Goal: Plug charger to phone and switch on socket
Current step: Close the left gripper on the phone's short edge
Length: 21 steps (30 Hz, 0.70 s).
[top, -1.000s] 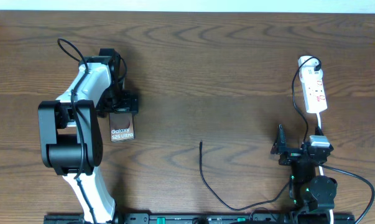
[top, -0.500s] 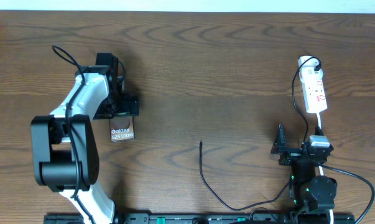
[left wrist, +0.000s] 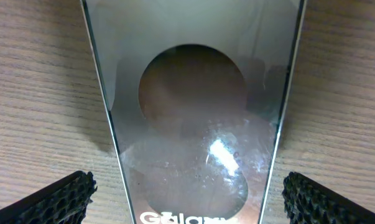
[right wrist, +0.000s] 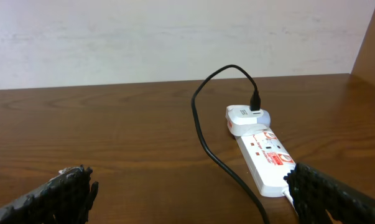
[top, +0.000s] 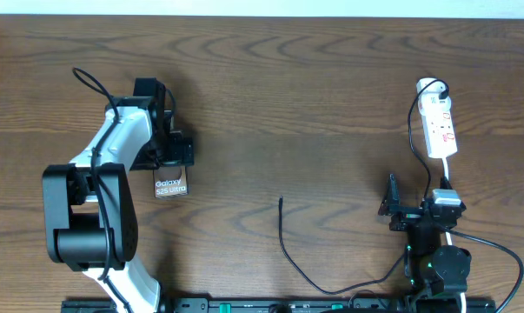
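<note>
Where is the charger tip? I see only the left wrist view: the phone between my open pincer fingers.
Observer: The charger lies loose on the table; its tip is right of the phone, apart from it.
Operator: Is its other end plugged in?
Observer: A black cable enters a white adapter at the socket's far end.
Operator: Does the right pincer hold something?
Observer: No, the right pincer is open and empty.
</note>
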Available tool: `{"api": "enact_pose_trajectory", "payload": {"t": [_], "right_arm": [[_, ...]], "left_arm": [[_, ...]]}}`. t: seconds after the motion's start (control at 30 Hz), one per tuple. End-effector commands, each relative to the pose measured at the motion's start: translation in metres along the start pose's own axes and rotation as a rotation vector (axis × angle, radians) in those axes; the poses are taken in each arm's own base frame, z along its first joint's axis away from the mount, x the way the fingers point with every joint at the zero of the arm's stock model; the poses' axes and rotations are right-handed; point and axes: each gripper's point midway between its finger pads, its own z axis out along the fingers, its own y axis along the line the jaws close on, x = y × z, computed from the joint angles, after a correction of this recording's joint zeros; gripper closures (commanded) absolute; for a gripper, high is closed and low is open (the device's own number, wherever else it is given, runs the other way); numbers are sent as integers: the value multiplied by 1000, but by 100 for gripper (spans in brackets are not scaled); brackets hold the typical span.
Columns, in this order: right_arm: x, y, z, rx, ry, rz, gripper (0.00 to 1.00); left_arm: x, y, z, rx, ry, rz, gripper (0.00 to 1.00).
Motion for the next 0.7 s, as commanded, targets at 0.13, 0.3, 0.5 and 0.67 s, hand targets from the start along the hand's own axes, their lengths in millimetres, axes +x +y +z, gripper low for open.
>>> {"api": "enact_pose_trajectory", "payload": {"t": [0.13,0.3,0.5,0.67], "right_arm": [[1,-1,0,6,2,13,1],[1,-1,0,6,2,13,1],[1,-1,0,6,2,13,1],[1,-1,0,6,2,13,1]], "left_arm": [[0,1,4,0,-15,-19,1],[-9,0,4,3,-50,-19,1],[-9,0,5,3,-50,-19,1],[-7,1,5,2,-40,-19,1]]}}
